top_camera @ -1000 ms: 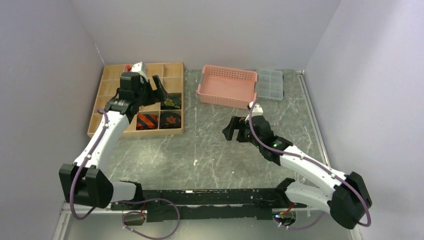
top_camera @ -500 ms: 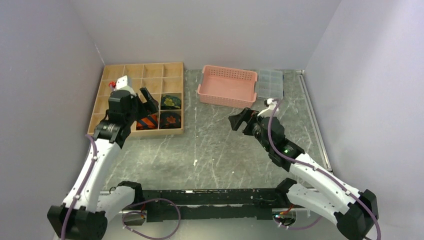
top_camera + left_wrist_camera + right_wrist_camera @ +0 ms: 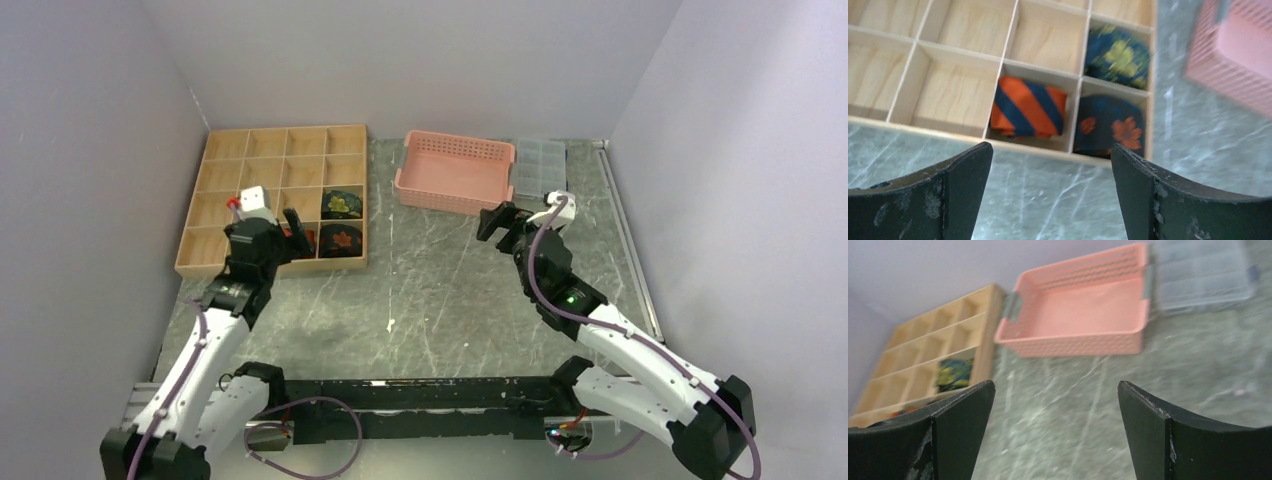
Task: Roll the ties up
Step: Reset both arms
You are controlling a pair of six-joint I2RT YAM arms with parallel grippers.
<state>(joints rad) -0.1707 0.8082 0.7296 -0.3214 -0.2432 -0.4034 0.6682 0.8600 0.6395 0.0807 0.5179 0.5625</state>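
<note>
The left gripper [image 3: 1050, 152] hangs above the desk [image 3: 440, 290] just in front of the wooden tray [image 3: 923, 131], jaws spread wide, holding and touching nothing. The right gripper [image 3: 1055, 386] is equally wide and empty, over the desk near the pink basket [image 3: 1083, 305].

All three ties sit bundled at the tray's near right corner. The leaf tie [image 3: 1112, 127] fills the corner cell, the striped tie [image 3: 1029, 106] the cell to its left, and the floral tie [image 3: 1118, 57] the cell behind the leaf one. The striped bundle lies longer along the tray's near edge, its stripes running diagonally. The other two look roughly square, so their long axis cannot be told.
</note>
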